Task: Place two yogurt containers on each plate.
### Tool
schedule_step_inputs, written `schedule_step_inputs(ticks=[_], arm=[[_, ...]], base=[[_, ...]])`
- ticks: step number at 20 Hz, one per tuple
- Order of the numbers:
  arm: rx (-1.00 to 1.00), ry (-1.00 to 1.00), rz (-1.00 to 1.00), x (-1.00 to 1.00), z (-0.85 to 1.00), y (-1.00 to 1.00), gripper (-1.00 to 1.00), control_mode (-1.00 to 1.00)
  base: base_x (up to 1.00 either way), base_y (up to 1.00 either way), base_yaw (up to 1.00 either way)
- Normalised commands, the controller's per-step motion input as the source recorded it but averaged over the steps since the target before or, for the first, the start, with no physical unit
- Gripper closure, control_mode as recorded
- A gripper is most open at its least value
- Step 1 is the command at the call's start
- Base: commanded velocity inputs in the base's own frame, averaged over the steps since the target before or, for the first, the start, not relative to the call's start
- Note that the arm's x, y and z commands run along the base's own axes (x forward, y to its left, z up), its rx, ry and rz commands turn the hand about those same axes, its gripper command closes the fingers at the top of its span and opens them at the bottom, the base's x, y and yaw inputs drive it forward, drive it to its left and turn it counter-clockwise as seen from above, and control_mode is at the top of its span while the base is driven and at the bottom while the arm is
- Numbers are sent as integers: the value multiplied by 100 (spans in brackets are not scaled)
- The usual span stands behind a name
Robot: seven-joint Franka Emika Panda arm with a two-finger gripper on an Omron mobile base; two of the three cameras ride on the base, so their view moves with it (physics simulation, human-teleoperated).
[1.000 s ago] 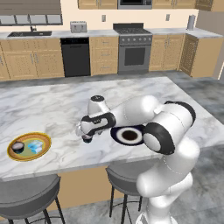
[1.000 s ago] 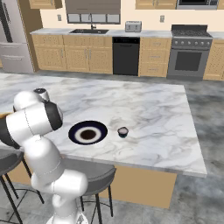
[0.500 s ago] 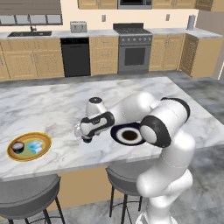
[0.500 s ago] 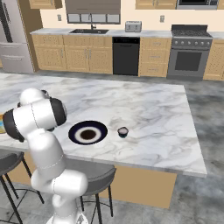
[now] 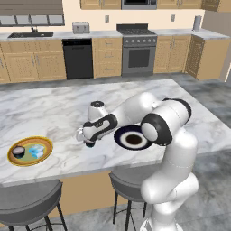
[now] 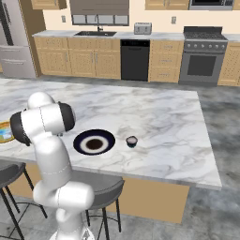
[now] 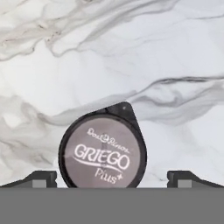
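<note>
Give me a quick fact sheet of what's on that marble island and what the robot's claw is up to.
Yellow-rimmed plate: holds a dark round cup and a light blue tub
Dark plate: bare, brown centre showing
Cup on counter: stands beside the dark plate
Yogurt cup with "Griego Plus" lid: on the marble, between the fingertips
Gripper: open, low over that cup, not gripping

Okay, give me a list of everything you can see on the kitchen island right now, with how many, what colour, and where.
Round yellow-rimmed plate: one, greenish centre, island's left end.
Dark round yogurt cup: one, on that plate.
Light blue boxy yogurt tub: one, on that plate.
Round navy-black plate: one, brown centre, near front edge.
Small dark cup with pale top: one, beside the navy-black plate.
Dark-rimmed round yogurt cup, grey "Griego" lid: one, on marble, between the fingertips.
Gripper: open, above the marble.
</note>
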Motion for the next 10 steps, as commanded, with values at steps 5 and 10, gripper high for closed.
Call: schedule_step_inputs(ticks=[5,10], arm=[[0,2,0,0,0,9,-100,-100],[0,0,0,7,-6,4,-100,-100]], base=[[0,0,0],[0,0,0]])
